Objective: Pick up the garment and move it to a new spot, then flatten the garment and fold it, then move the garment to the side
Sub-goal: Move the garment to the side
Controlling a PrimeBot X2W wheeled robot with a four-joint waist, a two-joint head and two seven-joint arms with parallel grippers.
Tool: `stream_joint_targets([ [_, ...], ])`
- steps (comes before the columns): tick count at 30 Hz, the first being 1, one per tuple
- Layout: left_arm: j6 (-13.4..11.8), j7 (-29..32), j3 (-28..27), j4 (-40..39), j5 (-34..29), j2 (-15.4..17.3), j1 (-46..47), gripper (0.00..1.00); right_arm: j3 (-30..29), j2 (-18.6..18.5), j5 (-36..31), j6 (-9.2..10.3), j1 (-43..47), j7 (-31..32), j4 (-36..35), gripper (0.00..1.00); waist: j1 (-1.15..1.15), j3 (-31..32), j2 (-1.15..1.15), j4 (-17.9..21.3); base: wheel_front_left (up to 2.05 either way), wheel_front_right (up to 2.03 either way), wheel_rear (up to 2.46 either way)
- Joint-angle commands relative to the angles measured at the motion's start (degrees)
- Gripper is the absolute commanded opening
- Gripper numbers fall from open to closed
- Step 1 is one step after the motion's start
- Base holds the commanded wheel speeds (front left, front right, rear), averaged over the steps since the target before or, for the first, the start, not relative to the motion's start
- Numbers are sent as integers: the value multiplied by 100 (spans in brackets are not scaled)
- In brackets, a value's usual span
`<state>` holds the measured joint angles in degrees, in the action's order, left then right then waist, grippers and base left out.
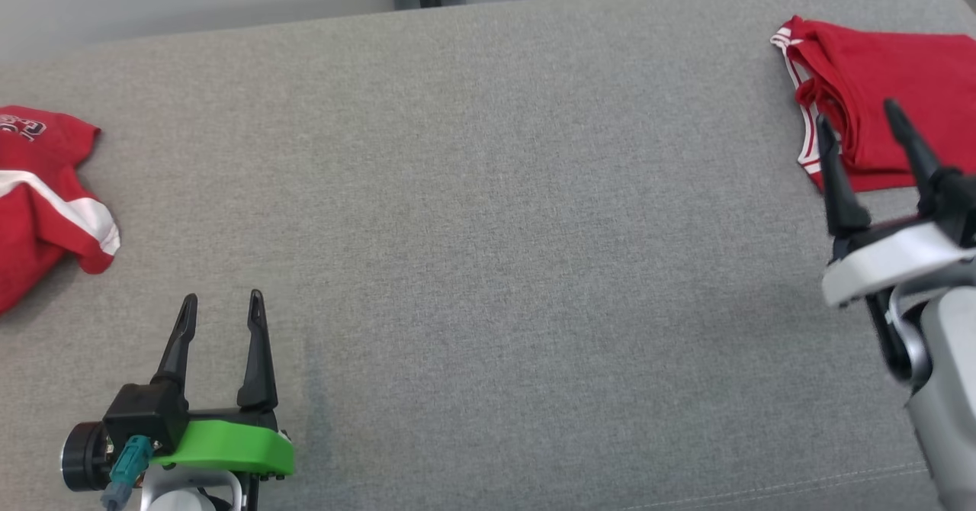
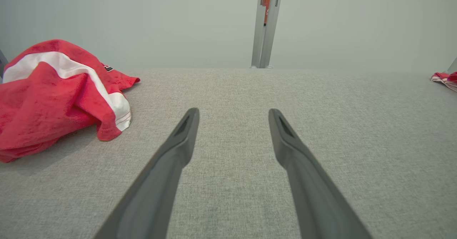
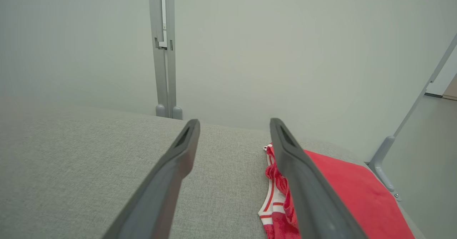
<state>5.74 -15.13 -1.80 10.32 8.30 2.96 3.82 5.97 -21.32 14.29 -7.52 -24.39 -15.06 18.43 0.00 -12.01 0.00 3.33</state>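
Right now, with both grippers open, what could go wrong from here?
1. The folded garment lies by the far right corner of the table. The open right gripper points over it, and a brush could undo the fold or push it off.
2. The crumpled garment at the left is bunched in layers. The open left gripper might pinch only one layer and drag it rather than lift it.

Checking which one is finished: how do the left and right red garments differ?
The left garment lies crumpled in a heap; the right garment lies folded flat. The left garment carries a broad white band and lettering; the right garment has narrow white-striped trim. Both are red and rest on the grey cushion.
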Motion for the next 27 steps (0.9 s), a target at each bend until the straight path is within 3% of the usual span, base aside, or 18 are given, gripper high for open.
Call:
stream_joint_targets([
  [1,-23,2,2,8,60,3,-91,100,-45,101,-59,6,233,-14,-107,100,0,196,0,-101,0,0,0],
  [14,28,2,38,179,75,0,-262,100,-410,1164,-243,6,1861,-14,-932,100,0,645,0,-292,0,0,0],
  [27,88,2,14,270,9,-1,-457,100,-521,1505,-394,6,2626,-14,-1243,100,0,1045,0,-404,0,0,0],
])
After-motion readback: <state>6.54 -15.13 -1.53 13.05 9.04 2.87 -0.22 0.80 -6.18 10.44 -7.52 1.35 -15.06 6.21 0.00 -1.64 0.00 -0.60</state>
